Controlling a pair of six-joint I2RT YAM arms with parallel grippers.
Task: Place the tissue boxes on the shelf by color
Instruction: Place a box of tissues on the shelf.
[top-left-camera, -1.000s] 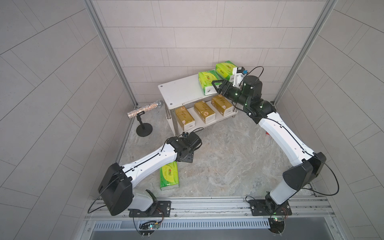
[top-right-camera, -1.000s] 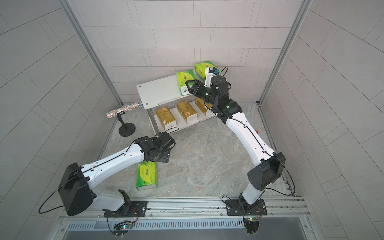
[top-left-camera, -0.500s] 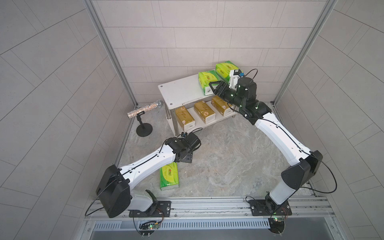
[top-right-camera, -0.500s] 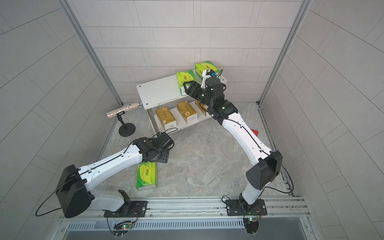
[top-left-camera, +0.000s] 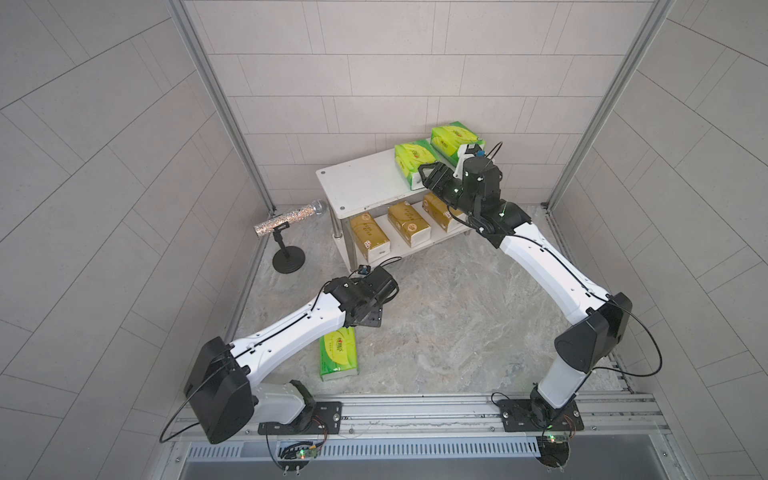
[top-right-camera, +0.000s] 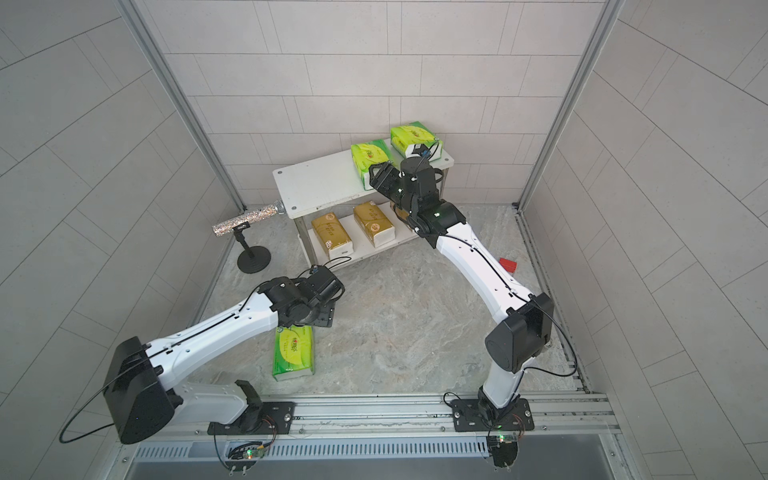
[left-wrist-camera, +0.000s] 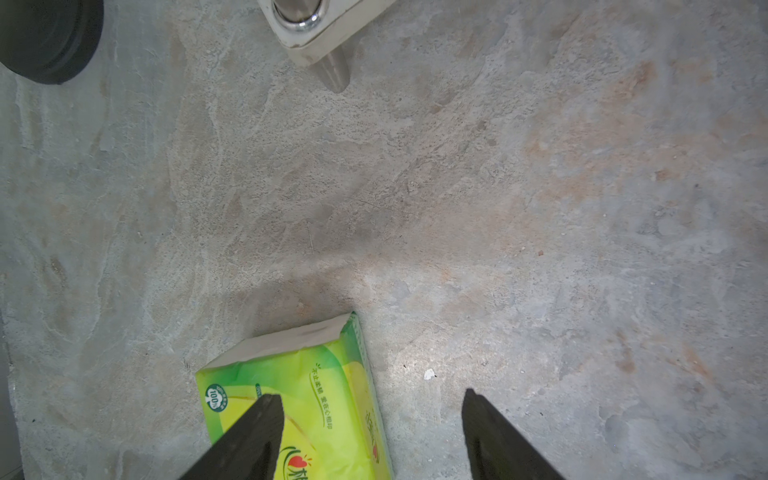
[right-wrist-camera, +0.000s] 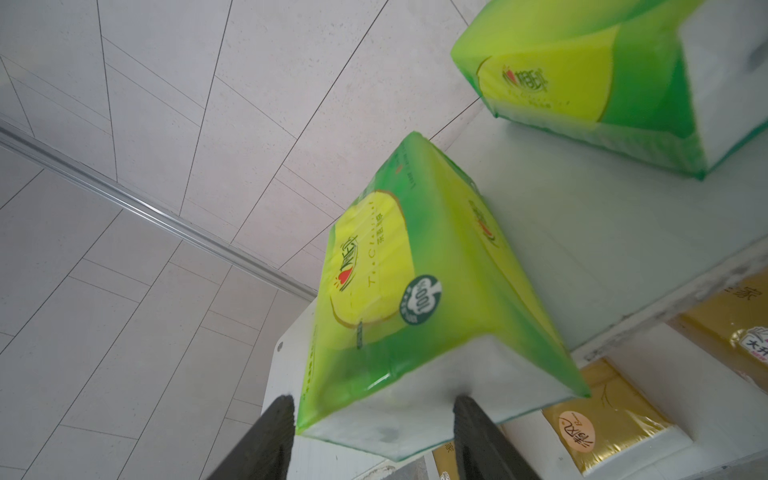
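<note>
right gripper (top-left-camera: 424, 178) is hanging spread by the shelf (top-left-camera: 357, 187); left gripper (left-wrist-camera: 370, 399), spread too, is needing to drop and pinch the lower-middle green tissue box (top-left-camera: 338, 353).

- shelf (top-left-camera: 365, 187): two white boards on chrome legs, standing on the floor against the back wall.
- green pack (top-left-camera: 411, 160): bright green with a yellow leaf, flat on the top board, its white end at the front edge.
- second green pack (top-left-camera: 453, 140): same look, at the top board's far back corner, apart from the first.
- gold packs, side by side on the lower board with white ends forward: outer gold pack (top-left-camera: 369, 237), middle gold pack (top-left-camera: 408, 224), and third gold pack (top-left-camera: 435, 210), which is partly hidden.
- third green pack (top-left-camera: 338, 353): flat, face up on the floor, well apart from the shelf.
</note>
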